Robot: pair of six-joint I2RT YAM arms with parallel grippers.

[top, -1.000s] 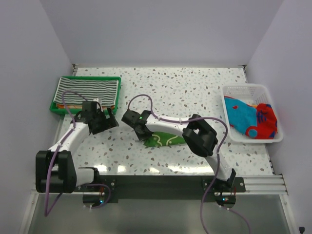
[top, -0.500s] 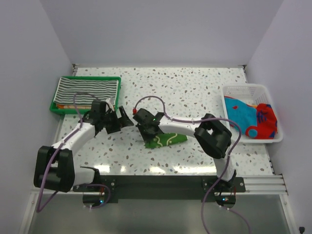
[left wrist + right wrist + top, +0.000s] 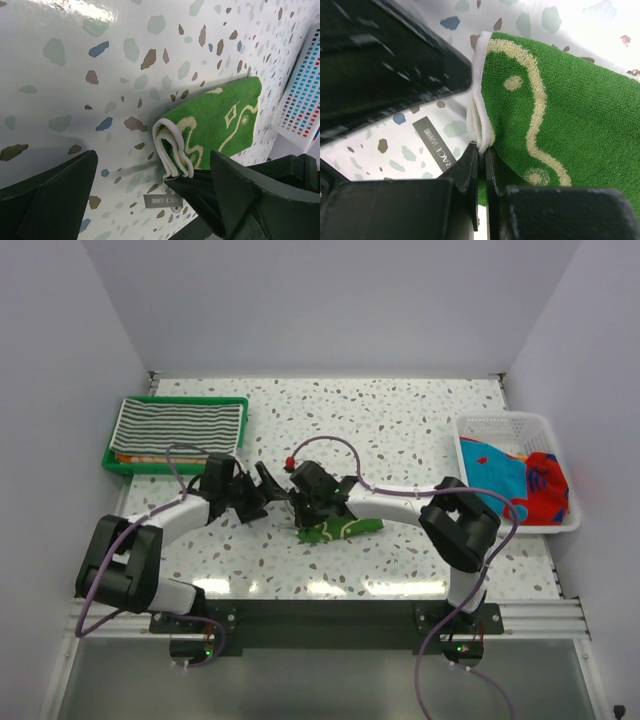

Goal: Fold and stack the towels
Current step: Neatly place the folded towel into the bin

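A folded green towel with white drawings (image 3: 342, 528) lies on the speckled table (image 3: 400, 430) near the middle front. My right gripper (image 3: 308, 508) is shut on its white-edged left corner (image 3: 481, 135), low on the table. The towel fills the right half of the right wrist view (image 3: 550, 100). My left gripper (image 3: 262, 494) is open just left of that corner, and its jaws stand wide on either side of the towel's folded end (image 3: 172, 145). A black-and-white striped towel (image 3: 178, 425) lies flat in the green tray (image 3: 112, 462), with an orange edge showing under it. Red and blue cloths (image 3: 525, 485) are bunched in the white basket (image 3: 500, 425).
The green tray sits at the back left, and the white mesh basket at the right edge. A small grey label (image 3: 162, 201) lies on the table by the towel's corner. White walls close in the back and both sides.
My left gripper has swung right from the tray's front to the towel's left end. My right gripper has barely moved at the towel's corner, and the towel lies much as before.
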